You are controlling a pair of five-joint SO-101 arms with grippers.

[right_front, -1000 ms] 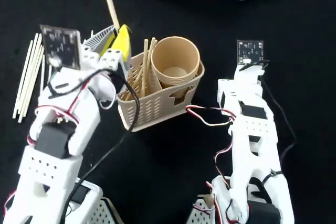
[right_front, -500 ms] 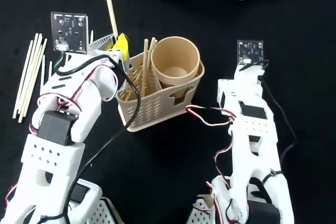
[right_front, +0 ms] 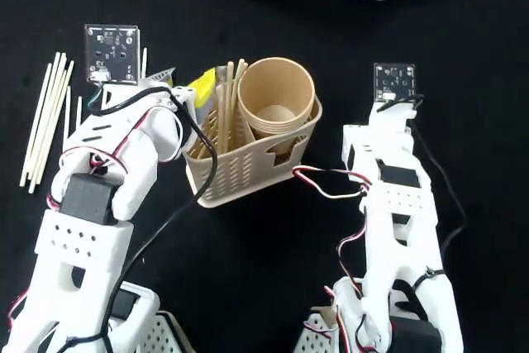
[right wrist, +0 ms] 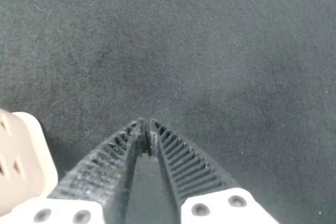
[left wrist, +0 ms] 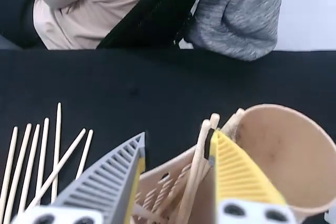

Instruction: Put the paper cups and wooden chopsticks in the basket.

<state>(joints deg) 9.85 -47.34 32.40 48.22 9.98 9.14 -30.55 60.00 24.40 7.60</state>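
Wooden chopsticks (right_front: 225,113) stand in the basket (right_front: 240,173) beside the nested cups (right_front: 275,93), the left pincer (left wrist: 178,137) apart above them, likely for dropping one in, the right pincer (right wrist: 145,132) together, more sticks (right_front: 45,117) lying on the bench (right_front: 248,270).

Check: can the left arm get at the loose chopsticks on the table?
Probably yes. Its tool is open at the basket, and the loose chopsticks lie bare on the table beside that arm, nothing between.

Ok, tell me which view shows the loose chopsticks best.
The high view: the loose chopsticks lie there full length on the table. The left wrist view catches part of them, cut off at the frame edge.
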